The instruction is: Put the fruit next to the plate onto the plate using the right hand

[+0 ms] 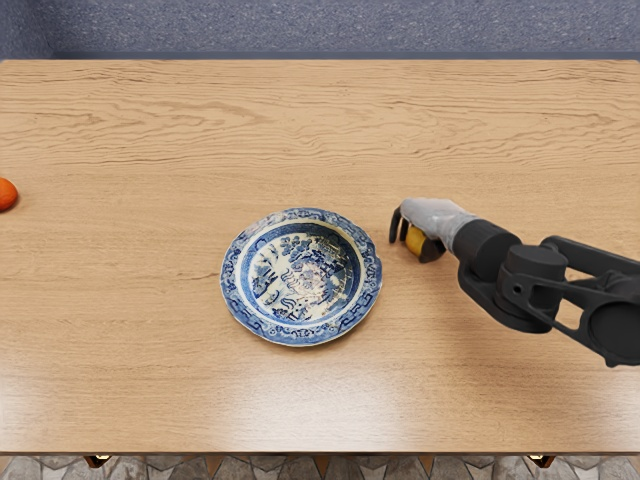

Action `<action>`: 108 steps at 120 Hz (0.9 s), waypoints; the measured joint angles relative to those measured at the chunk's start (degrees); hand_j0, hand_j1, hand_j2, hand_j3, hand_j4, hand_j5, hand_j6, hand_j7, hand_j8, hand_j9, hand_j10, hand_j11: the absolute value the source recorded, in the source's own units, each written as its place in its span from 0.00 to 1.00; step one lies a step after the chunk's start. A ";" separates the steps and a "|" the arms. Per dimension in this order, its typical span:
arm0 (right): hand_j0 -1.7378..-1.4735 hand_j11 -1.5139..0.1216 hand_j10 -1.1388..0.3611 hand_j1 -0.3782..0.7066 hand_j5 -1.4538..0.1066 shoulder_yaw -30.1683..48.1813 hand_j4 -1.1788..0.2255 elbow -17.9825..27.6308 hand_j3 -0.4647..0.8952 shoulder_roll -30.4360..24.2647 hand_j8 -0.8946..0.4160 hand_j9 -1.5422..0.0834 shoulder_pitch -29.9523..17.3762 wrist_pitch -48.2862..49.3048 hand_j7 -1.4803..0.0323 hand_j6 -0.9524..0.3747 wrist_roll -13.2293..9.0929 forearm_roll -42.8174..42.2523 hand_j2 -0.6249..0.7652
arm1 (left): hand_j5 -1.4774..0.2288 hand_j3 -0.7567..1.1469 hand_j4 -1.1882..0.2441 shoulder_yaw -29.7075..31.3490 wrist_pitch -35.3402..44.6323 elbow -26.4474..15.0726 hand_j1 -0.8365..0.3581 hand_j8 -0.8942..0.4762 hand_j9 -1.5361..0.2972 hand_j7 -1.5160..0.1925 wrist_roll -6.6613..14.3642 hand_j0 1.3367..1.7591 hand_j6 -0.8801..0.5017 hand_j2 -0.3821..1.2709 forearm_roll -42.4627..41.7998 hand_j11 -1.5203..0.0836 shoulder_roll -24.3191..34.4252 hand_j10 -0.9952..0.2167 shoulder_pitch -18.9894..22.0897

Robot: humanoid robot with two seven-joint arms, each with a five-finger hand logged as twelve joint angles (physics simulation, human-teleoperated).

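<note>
Fruit [413, 241], yellow, is being held by the right hand [428, 222] just right of the plate [232, 272], not on it. Fingers [395, 228] are being curled tight around it, so most of it is being hidden. Contact with the counter [150, 380] cannot be told. Orange round object [5, 194] is being cropped by the left edge, well apart.
</note>
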 joint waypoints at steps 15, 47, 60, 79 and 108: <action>0.35 0.40 0.49 0.61 0.44 0.07 0.34 0.02 0.34 0.02 0.42 0.44 -0.12 0.04 0.43 0.31 -0.01 0.00 0.48 | 0.85 0.40 0.82 0.00 0.00 0.02 0.97 0.64 0.82 0.87 0.00 0.76 0.62 0.23 0.01 0.93 0.00 0.81 0.00; 0.33 0.37 0.43 0.57 0.37 1.17 0.35 0.39 0.34 0.18 0.34 0.40 0.51 0.46 0.39 0.20 -0.05 0.67 0.61 | 0.85 0.40 0.82 0.01 0.00 0.02 0.97 0.64 0.82 0.87 0.00 0.76 0.62 0.23 -0.01 0.93 0.00 0.81 0.00; 0.32 0.37 0.42 0.57 0.36 1.53 0.35 0.76 0.34 0.36 0.32 0.39 1.16 0.51 0.39 0.19 -0.03 0.80 0.66 | 0.85 0.40 0.82 0.02 0.00 0.00 0.97 0.64 0.82 0.87 0.00 0.76 0.62 0.23 -0.01 0.93 0.00 0.81 0.00; 0.31 0.37 0.40 0.58 0.35 2.00 0.35 3.25 0.34 0.47 0.31 0.39 2.32 0.69 0.38 0.19 -0.02 1.77 0.71 | 0.85 0.40 0.82 0.01 0.00 0.01 0.97 0.64 0.82 0.87 0.00 0.76 0.62 0.23 -0.02 0.93 0.00 0.81 0.00; 0.31 0.36 0.41 0.60 0.34 2.48 0.35 6.42 0.34 1.08 0.32 0.39 4.88 0.97 0.38 0.19 -0.01 5.18 0.75 | 0.85 0.40 0.82 0.02 0.00 0.00 0.97 0.64 0.82 0.87 0.00 0.76 0.62 0.23 -0.01 0.93 0.00 0.81 0.00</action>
